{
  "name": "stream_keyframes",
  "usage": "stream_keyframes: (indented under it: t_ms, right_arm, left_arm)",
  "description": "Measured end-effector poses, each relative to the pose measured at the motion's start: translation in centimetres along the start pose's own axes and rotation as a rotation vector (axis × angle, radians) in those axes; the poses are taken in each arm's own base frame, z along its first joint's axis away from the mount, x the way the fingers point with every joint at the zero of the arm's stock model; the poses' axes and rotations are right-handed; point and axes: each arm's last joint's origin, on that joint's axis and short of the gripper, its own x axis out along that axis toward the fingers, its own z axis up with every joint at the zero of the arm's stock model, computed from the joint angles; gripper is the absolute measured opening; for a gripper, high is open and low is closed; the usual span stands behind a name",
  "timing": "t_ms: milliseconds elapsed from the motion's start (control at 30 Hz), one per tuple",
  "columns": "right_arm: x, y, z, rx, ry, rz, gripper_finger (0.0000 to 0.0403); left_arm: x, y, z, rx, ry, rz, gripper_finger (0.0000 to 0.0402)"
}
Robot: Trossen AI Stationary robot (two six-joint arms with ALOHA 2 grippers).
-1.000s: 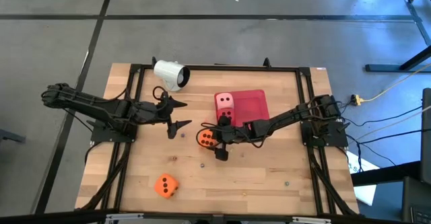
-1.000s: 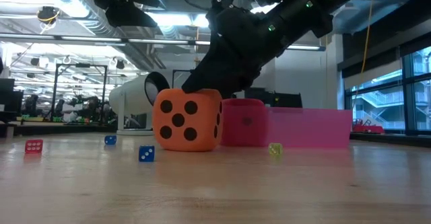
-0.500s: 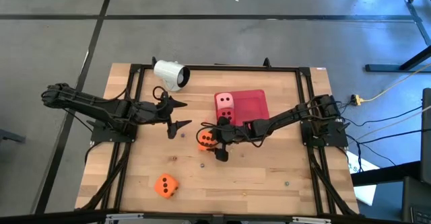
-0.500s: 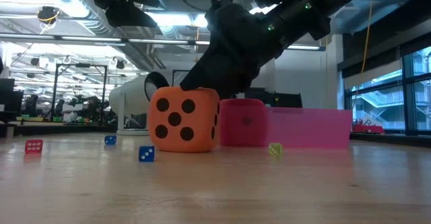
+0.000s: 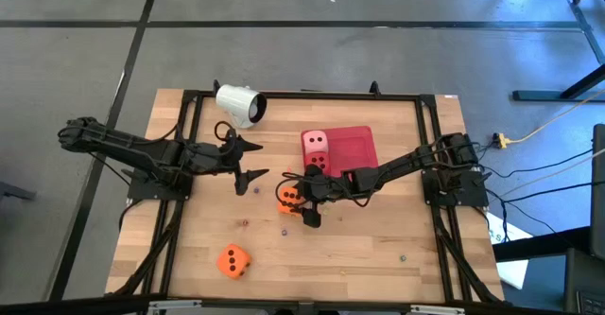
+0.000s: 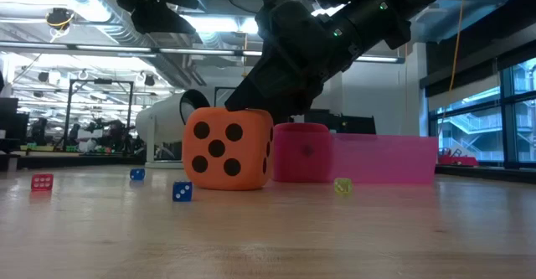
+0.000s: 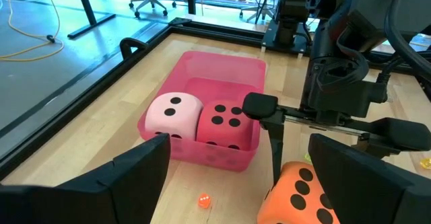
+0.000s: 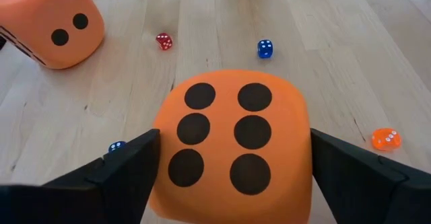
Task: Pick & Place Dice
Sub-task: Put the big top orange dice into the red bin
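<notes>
**A:** So where's the die at right now?

**B:** One orange die sits on the wooden table just below centre of the high view, right off the lower left corner of the red tray. The right gripper is around it, one finger on each side. In the right wrist view the six-pip face fills the gap between the two dark fingers, which look like they're at the die's sides, but I can't tell if they're actually squeezing yet. It's still resting on the table in the low view.

**A:** And the arm?

**B:** The right arm stretches low from the right edge toward the centre, wrist bent down over the die. The left gripper hangs left of centre, jaws spread, holding nothing.

**A:** Other dice?

**B:** The pale pink die and red die are side by side in the tray, touching. The second orange die is alone at the lower left, well apart. All look soft and foamy with rounded corners and black pips.

**A:** Anything else?

**B:** Tiny hard dice lie scattered around, like a blue one and a small red one. A white lamp stands on its base at the upper left. There's open wood along the bottom and right.
</notes>
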Motion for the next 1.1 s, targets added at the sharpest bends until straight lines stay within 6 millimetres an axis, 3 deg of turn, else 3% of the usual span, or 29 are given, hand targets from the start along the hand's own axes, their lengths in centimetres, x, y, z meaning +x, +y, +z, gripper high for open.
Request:
stream_keyframes:
  t_ms: [767, 1100]
  right_arm:
    - [0.2, -0.7, -0.1, -0.039, 0.034, 0.035, 0.0353]
    - [0.1, -1.3, 0.1, 0.004, 0.043, 0.063, 0.0312]
  left_arm:
    - [0.0, 0.0, 0.0, 0.000, 0.000, 0.000, 0.0347]
    - [0.0, 0.0, 0.0, 0.000, 0.003, -0.015, 0.0347]
